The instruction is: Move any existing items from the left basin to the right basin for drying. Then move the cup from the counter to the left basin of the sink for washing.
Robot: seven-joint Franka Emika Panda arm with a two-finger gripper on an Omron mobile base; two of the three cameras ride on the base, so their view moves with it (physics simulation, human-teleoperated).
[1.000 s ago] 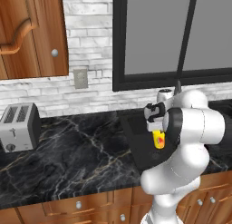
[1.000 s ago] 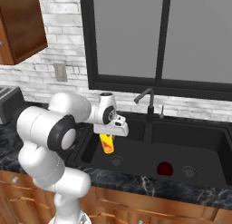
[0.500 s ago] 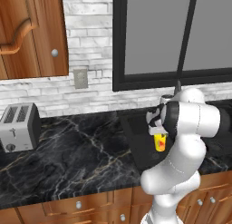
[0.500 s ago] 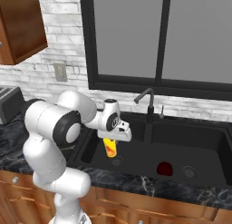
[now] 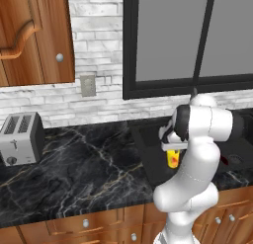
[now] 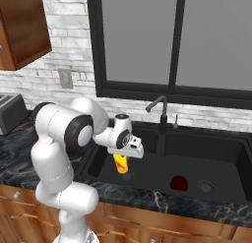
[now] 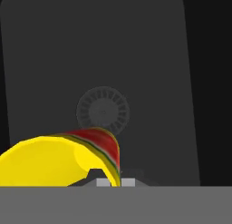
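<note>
My gripper (image 6: 121, 157) is shut on the yellow cup (image 6: 120, 165), which hangs upright from it just above the floor of the left basin (image 6: 145, 171) of the black sink. From the left base view the cup (image 5: 172, 159) shows under the gripper (image 5: 172, 149), partly behind the arm. In the hand view the cup's yellow rim with its red mark (image 7: 50, 159) sits over the left basin's round drain (image 7: 103, 110). A small dark red item (image 6: 178, 183) lies in the right basin (image 6: 221, 161), beside its drain (image 6: 205, 186).
A tall thin black faucet (image 6: 160, 120) stands behind the divider between the basins. A toaster (image 5: 20, 138) sits at the left on the black marble counter (image 5: 89, 174). Wooden cabinets hang at the upper left, and a window is behind the sink.
The gripper has sunk a little lower into the left basin with the cup still in it, and the arm's elbow has swung over towards the sink.
</note>
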